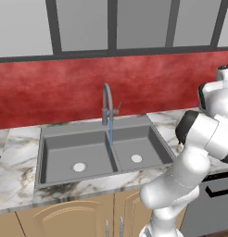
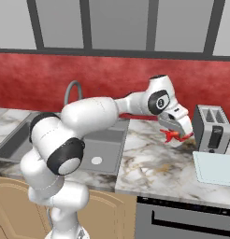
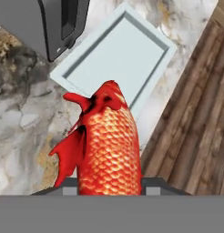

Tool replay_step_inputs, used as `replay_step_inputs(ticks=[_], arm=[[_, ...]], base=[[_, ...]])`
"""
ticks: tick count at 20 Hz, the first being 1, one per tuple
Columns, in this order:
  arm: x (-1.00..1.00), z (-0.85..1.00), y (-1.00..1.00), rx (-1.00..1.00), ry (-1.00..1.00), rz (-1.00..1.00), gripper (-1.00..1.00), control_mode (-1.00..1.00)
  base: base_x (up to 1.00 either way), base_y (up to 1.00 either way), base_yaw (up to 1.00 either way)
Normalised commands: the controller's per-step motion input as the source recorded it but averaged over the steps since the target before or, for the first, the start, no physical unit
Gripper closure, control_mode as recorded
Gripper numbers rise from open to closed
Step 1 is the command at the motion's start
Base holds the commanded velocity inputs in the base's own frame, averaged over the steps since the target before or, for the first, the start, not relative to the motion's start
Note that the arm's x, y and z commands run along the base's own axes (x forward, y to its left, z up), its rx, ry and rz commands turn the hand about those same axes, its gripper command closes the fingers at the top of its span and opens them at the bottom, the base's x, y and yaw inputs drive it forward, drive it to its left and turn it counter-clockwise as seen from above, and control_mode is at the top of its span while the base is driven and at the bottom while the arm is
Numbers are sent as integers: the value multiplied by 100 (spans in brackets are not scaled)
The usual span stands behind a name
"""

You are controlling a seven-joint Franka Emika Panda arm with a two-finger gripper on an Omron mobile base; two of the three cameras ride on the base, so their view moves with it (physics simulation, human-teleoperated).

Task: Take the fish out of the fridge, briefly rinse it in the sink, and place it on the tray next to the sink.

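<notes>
While water runs from the faucet [image 1: 107,102] into the sink [image 1: 99,150], the arm reaches to the right of that sink, over the marble counter [image 2: 154,163]. Right of the sink again, the gripper [image 2: 178,130] is closed on the fish [image 2: 173,135], which hangs above the counter just short of the toaster [image 2: 211,128]. Farthest right of the sink lies the pale tray [image 2: 215,169]. From the hand camera, the fish [image 3: 107,145] points its long axis out from the fingers toward the tray [image 3: 116,61], which sits ahead and below; the carry looks nearly done.
</notes>
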Motion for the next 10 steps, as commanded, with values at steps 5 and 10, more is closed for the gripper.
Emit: replay_step_inputs(ticks=[5,10], arm=[[0,-54,-83,1,0,0,100,-100],[7,-15,-67,1,-3,0,100,-100]], base=[[0,0,0],[0,0,0]])
